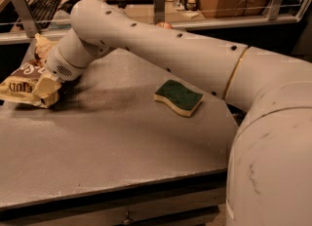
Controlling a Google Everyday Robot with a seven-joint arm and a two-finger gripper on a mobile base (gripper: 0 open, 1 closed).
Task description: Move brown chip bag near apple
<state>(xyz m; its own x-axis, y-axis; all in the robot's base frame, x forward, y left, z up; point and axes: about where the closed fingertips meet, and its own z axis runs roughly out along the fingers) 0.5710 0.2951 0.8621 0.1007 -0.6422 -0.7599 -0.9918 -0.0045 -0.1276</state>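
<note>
The brown chip bag (pixel 25 84) lies crumpled at the table's far left edge, its dark brown middle with white lettering facing up and its tan ends showing. My gripper (pixel 50 81) is at the bag's right side, its end hidden behind the white wrist and the bag's folds. A small piece of the red-orange apple (pixel 166 25) peeks over my arm at the table's far edge; the rest of it is hidden by the arm.
A yellow sponge with a green top (pixel 179 97) lies mid-table, right of the bag. My white arm (pixel 185 54) spans the table from the right. A railing and a desk with a keyboard (pixel 43 3) stand behind the grey table (pixel 122 147).
</note>
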